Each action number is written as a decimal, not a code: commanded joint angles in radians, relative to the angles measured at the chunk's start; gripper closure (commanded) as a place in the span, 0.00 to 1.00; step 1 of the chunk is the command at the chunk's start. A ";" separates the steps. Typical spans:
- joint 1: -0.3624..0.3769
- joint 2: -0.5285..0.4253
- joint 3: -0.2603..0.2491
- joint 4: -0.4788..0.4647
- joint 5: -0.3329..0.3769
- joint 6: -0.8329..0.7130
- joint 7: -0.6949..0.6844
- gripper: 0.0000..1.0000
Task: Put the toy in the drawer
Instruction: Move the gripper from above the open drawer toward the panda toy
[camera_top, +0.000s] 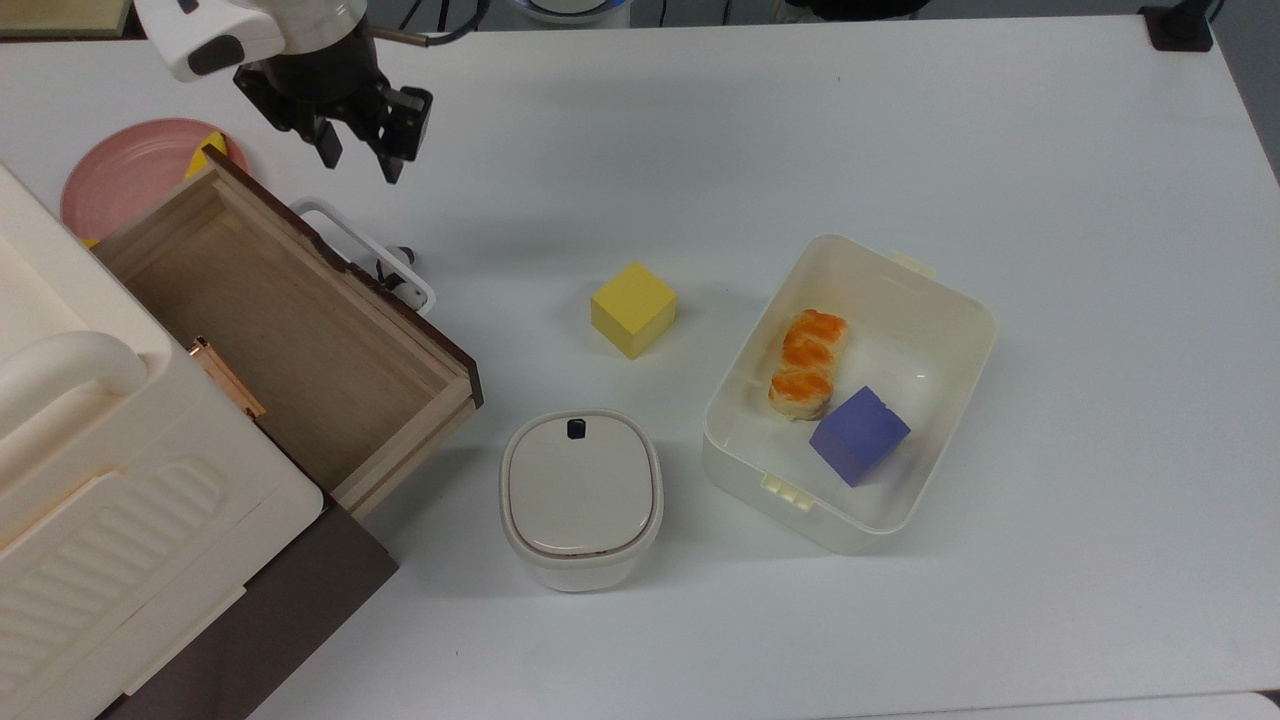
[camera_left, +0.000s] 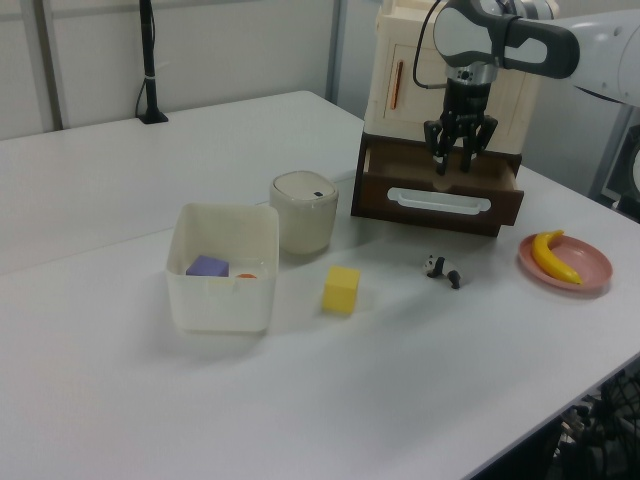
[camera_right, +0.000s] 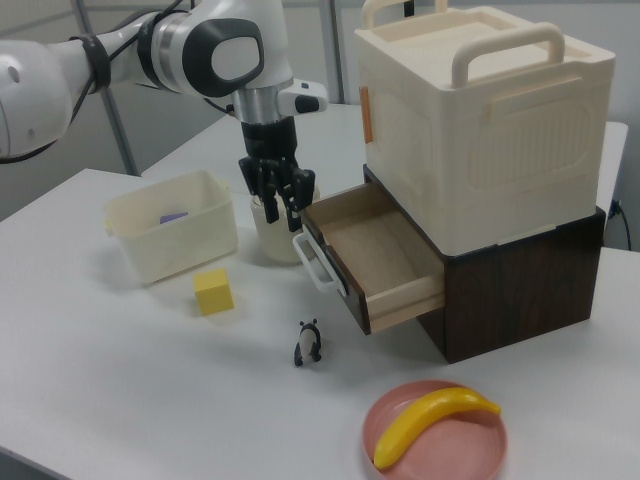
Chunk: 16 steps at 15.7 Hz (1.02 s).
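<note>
Gripper (camera_top: 358, 160): fingers slightly apart, empty, raised above the table near the drawer's handle.
Toy (camera_right: 307, 343): on the table, in front of the drawer (camera_right: 375, 262), near its handle.
Drawer: pulled open, interior bare.
Cube (camera_top: 633, 309): apart, mid-table.

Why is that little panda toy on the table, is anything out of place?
Nothing looks spilled or broken. The panda toy stands loose on the table, just in front of the open, empty drawer. The gripper hangs above with nothing in it.
</note>
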<state>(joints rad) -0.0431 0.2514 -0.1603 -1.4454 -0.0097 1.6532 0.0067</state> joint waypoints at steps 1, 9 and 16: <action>-0.023 -0.035 -0.005 -0.053 0.019 -0.061 -0.299 0.47; -0.035 -0.049 -0.002 -0.179 -0.035 -0.024 -0.596 0.47; 0.002 -0.184 0.007 -0.501 -0.182 0.387 -0.597 0.47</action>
<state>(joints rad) -0.0604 0.1369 -0.1526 -1.8144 -0.1344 1.9318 -0.5840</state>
